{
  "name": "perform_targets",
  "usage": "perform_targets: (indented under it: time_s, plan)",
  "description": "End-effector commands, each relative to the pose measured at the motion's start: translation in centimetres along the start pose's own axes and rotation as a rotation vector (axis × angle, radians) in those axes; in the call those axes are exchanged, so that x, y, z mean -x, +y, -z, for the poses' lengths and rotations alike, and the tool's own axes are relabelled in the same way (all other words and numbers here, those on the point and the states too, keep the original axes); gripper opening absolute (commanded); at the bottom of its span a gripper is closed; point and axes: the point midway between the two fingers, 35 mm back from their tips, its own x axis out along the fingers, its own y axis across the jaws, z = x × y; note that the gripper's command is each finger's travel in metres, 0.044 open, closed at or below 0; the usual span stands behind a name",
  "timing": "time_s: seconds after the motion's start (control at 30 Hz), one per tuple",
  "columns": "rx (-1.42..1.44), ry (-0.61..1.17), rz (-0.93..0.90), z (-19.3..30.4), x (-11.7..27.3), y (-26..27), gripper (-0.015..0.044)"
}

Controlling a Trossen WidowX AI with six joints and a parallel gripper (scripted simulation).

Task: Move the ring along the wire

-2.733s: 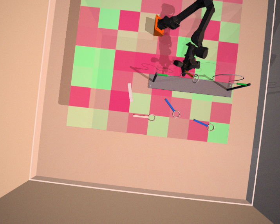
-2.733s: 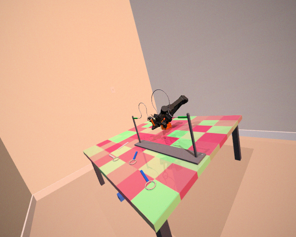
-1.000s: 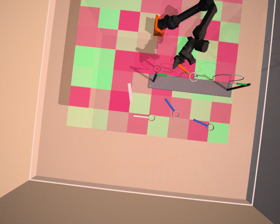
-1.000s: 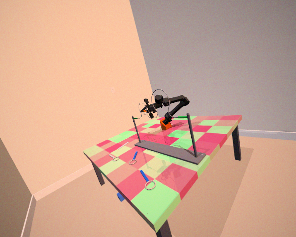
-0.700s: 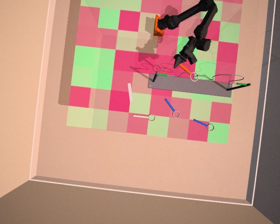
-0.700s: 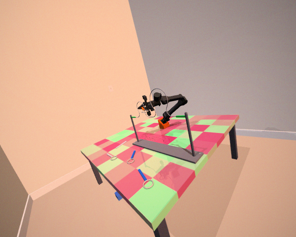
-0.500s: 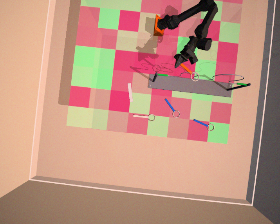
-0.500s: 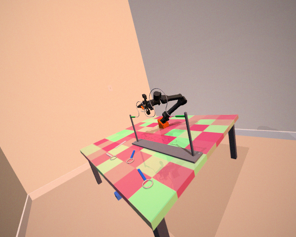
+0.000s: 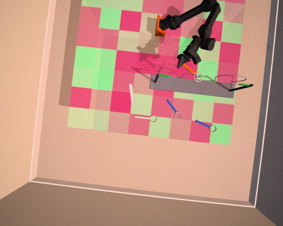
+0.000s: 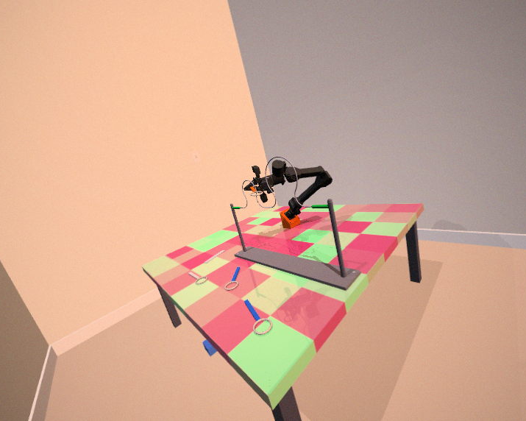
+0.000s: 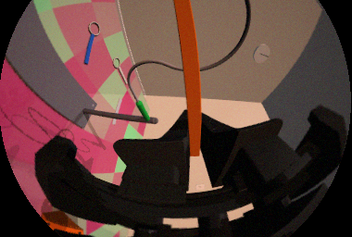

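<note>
My gripper is shut on the orange handle. The pale ring at the handle's far end is on the middle stretch of the grey wire, between its bends. It is cut off at the top of the wrist view; whether it touches the wire cannot be told. One green part is beside the left post. The other green part is beside the right post.
The posts stand on a grey base plate. Two blue-handled rings, a pale-handled ring and a white strip lie on the table beyond it. The wire's tall loop rises in front of the arm in the exterior view.
</note>
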Motion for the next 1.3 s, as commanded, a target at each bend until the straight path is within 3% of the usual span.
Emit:
perform_targets:
  time_s: [0.0,1.27]
  plan:
    - [-0.037,-0.008,-0.01,-0.2,0.1,-0.2,-0.015]
    - [-0.643,-0.087,-0.355,-1.6,0.3,3.9,-0.015]
